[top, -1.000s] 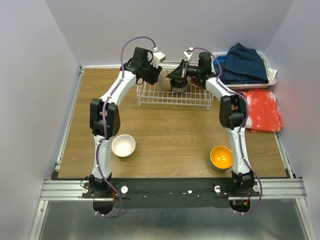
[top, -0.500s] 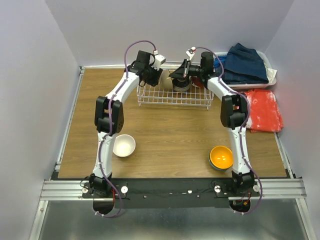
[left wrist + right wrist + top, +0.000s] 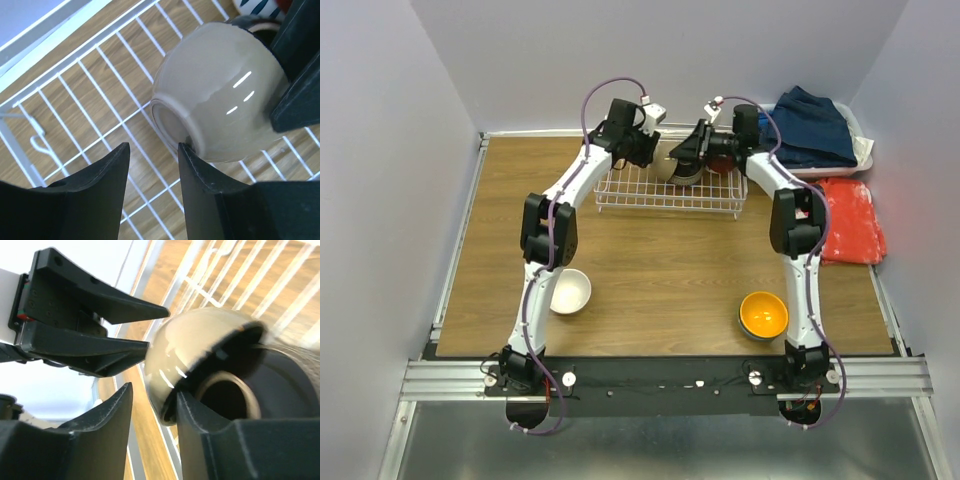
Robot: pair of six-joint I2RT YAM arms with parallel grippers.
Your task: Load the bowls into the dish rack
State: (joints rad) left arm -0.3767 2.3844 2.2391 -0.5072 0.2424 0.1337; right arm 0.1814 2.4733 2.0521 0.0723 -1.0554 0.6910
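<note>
Both arms have swung rightward over the dish rack (image 3: 670, 192); a white bowl (image 3: 567, 291) and an orange bowl (image 3: 763, 313) sit on the surface (image 3: 660, 265).

Left wrist: the left fingers (image 3: 100, 185) stand apart, one tip touching a beige bowl (image 3: 220, 95) lying sideways in the rack.

Right wrist: the right fingers (image 3: 95, 435) stand apart astride that bowl's rim, which leans on a dark bowl (image 3: 280, 385).

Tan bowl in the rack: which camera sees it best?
The left wrist view. The tan bowl fills it, lying on its side on the dish rack wires, foot ring showing. The right wrist view shows its glossy side and rim, partly in front of a dark bowl. The top view barely shows it between the arms.
</note>
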